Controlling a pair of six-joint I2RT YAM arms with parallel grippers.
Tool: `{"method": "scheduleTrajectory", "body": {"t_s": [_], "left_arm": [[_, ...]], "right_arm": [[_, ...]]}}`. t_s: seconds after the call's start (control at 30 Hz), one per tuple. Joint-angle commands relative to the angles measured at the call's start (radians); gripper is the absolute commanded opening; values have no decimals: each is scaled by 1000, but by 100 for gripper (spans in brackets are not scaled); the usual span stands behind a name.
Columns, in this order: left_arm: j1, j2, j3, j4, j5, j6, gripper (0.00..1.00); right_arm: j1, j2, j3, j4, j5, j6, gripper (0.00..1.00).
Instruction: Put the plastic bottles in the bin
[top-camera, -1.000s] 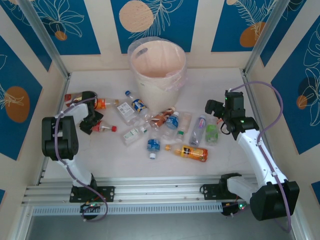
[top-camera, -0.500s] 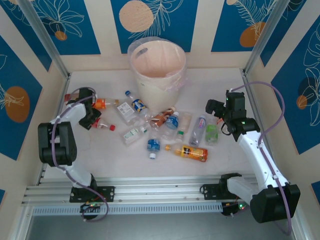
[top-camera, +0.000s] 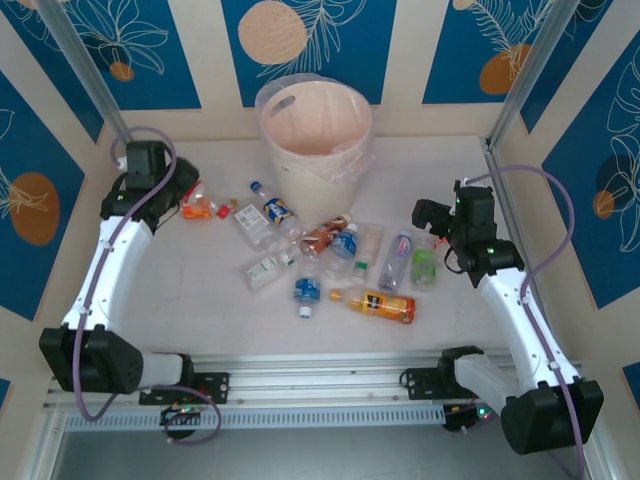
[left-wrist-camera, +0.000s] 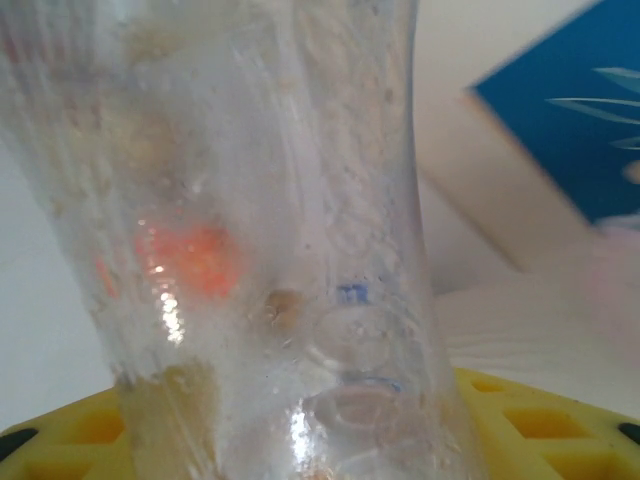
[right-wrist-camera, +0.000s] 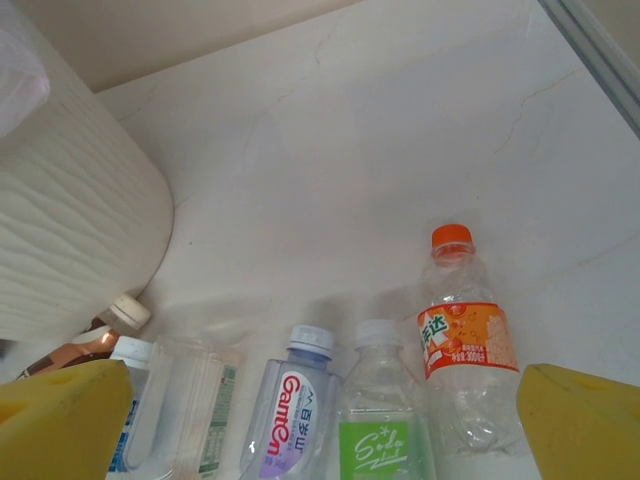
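Before one bin (top-camera: 315, 120), about ten plastic bottles (top-camera: 380, 305) lie clustered.

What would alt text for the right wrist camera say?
A row of plastic bottles lies on a white table, caps pointing away, between the yellow fingertips of the open right gripper; the orange-labelled bottle is rightmost. The cream bin stands at left.

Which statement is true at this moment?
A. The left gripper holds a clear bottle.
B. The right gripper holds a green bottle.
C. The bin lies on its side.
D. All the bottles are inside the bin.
A: in the left wrist view a clear bottle is clamped between the yellow pads of the left gripper.
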Motion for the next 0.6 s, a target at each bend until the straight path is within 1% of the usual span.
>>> {"method": "scheduleTrajectory", "body": {"t_s": [0.0, 0.1, 0.17, 0.3, 0.33, 0.37, 0.43, 0.57], "left_arm": [[-71, 27, 115, 60, 16, 69, 55], [-127, 70, 208, 102, 30, 92, 54], [-158, 104, 274, 100, 52, 99, 54], [-210, 142, 350, 107, 110, 100, 54], [-223, 146, 354, 118, 127, 96, 54], [-234, 149, 357, 128, 145, 88, 54], [-250, 151, 356, 147, 172, 74, 54], [-268, 152, 354, 175, 216, 42, 54]], "right_arm": [[5, -35, 37, -37, -58, 31, 99], [11, -58, 67, -43, -164, 38, 99], [24, -79, 91, -39, -263, 41, 99], [83, -105, 142, 7, -465, 62, 99], [113, -104, 159, 27, -500, 71, 100], [149, -94, 179, 46, -522, 81, 98], [232, -60, 223, 72, -536, 93, 95], [383, 76, 336, 127, -558, 119, 97]]}}
